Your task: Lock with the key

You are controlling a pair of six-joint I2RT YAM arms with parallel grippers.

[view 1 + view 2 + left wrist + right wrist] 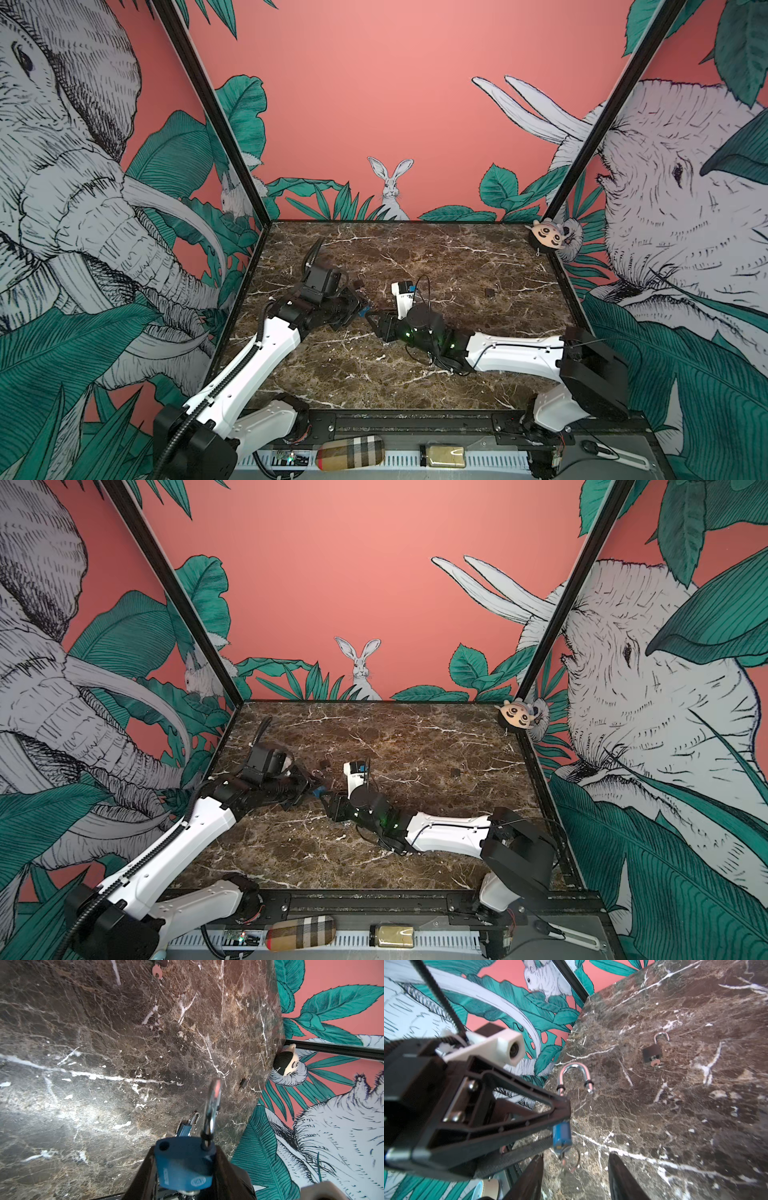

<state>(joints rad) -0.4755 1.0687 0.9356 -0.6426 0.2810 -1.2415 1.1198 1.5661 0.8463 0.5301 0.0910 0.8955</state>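
- Padlock (pixel 561 1134), blue, is held clear of the marble table (pixel 675 1115) near its middle, pinched across the body by the left gripper (pixel 185 1159), whose fingers press on both narrow sides.
- Its steel shackle (pixel 212 1109) stands open: the right wrist view shows one leg seated in the body and the other hanging free beside it.
- The key (pixel 562 1153) sits in the keyhole at the lock's lower end, opposite the shackle, with its ring dangling beneath.
- The right gripper (pixel 576 1156) has its fingers spread, one on either side of the key and ring, neither visibly touching them; the key lies nearer one finger than the other.
- The lock's long axis runs from shackle to key roughly along the right gripper's line of reach, key end towards it, so the right arm is plainly the nearer to the key.
- Likely next: the right fingers pinch the key's head while the left holds the body steady. The free shackle leg looks as if it must be seated before a turn will lock.
- A second padlock (pixel 652 1051), dark and also open with its own key, lies on the table well apart.
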